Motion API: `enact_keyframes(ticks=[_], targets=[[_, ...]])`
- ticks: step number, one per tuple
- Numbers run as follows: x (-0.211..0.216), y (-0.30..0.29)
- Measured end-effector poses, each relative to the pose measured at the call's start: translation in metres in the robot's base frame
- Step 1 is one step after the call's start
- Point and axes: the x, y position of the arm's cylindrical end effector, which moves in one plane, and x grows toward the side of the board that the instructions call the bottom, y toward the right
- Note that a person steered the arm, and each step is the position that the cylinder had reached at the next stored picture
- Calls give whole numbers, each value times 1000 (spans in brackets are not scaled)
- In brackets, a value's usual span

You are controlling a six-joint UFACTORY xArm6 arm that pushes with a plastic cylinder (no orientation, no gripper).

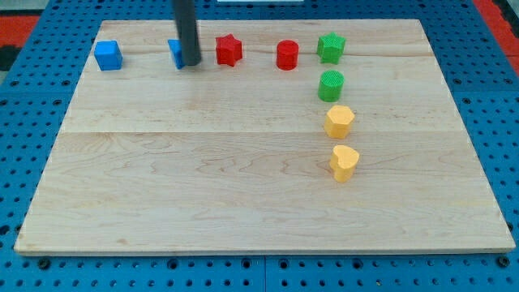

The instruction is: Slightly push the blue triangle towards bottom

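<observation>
Touching blue triangle (pixel 176 53), my tip (pixel 190 63), smooth dark rod, no end effector, pale wooden board (pixel 243 162).

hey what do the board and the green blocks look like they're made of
The board looks like pale wood with a smooth finish: grain lines and plank seams show. The green star and green cylinder look like matte plastic, possibly 3D-printed, given their faintly ribbed surface.

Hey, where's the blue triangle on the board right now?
The blue triangle sits near the view's top edge, left of centre, between the blue cube and the red star. My tip is right against it, covering its right part.
</observation>
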Motion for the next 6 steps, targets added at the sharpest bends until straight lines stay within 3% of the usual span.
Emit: enact_keyframes(ticks=[2, 4, 5, 6], targets=[[-27, 9], [-99, -36], [-84, -77], [-61, -62]])
